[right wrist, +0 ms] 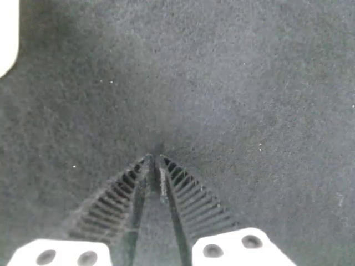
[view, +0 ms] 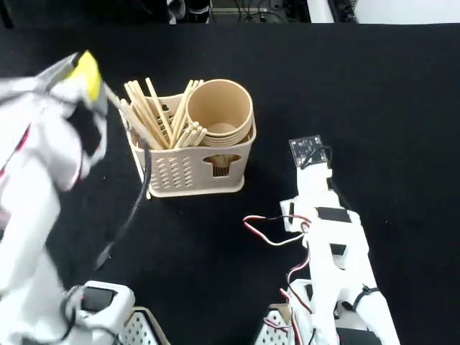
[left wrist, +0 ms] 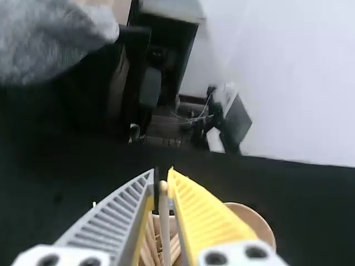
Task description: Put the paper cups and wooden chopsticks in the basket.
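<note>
Here the left gripper (left wrist: 161,173) pinches a wooden chopstick (left wrist: 165,233) by the basket (view: 188,172), which holds paper cups (view: 220,108); the right gripper (right wrist: 156,160) sits closed and empty over the black table (view: 374,86).

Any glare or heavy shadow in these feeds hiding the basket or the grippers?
High view: even light, no glare on the basket or paper cups; the black cloth swallows shadows. Left wrist view: bright wall behind, dark room beside it, yet the left gripper and its chopstick are well lit. Right wrist view: a soft shadow on the cloth at the right gripper.
</note>
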